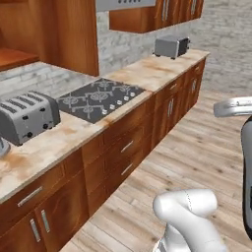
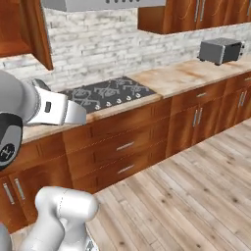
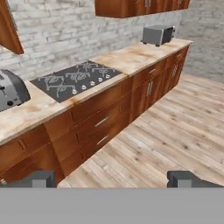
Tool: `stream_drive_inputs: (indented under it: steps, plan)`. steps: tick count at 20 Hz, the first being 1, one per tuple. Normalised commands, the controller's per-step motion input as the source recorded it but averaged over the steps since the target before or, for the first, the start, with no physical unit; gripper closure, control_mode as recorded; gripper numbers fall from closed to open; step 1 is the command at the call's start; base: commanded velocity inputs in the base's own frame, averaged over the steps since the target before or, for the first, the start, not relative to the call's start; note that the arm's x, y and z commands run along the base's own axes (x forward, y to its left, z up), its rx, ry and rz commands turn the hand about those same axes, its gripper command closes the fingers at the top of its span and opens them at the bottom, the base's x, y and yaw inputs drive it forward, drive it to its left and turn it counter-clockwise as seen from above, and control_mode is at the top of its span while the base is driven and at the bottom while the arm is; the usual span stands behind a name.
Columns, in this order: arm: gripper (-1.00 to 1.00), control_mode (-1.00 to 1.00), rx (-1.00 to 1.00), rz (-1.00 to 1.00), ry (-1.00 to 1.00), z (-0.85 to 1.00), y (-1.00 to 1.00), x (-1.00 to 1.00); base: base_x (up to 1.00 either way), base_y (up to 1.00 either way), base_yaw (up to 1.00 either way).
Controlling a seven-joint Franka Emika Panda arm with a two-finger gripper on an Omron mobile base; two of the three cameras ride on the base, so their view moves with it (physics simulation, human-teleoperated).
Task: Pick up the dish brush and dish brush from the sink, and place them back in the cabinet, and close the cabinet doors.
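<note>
Counter (image 3: 131, 59): silver toaster (image 1: 27, 116) at left, black cooktop (image 3: 76, 78) mid-run, grey toaster oven (image 3: 157, 34) at far end. Pincer (image 3: 112, 179): open, empty, above the wooden floor (image 3: 175, 131).

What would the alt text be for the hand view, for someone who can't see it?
A long marble-look kitchen counter on reddish-brown wooden drawers runs away to the upper right, with a black cooktop set into it. A silver toaster stands at the left edge and a grey toaster oven at the far end; the robot's open gripper hangs over the plank floor.
</note>
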Motion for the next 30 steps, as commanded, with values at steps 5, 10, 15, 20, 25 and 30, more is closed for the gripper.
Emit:
stream_drive_inputs:
  steps: [5,10,15,20,25,30]
  plan:
    - [-1.0,1.0,0.0,0.0,0.0,0.0,0.0,0.0,0.0,-0.26,-0.66]
    - [-1.0,1.0,0.0,0.0,0.0,0.0,0.0,0.0,0.0,-0.25,-0.67]
    - [-1.0,1.0,0.0,0.0,0.0,0.0,0.0,0.0,0.0,-0.17,-0.68]
    - [-1.0,1.0,0.0,0.0,0.0,0.0,0.0,0.0,0.0,-0.13,-0.68]
    - [-1.0,1.0,0.0,0.0,0.0,0.0,0.0,0.0,0.0,-0.2,-0.64]
    - [-1.0,1.0,0.0,0.0,0.0,0.0,0.0,0.0,0.0,-0.21,-0.63]
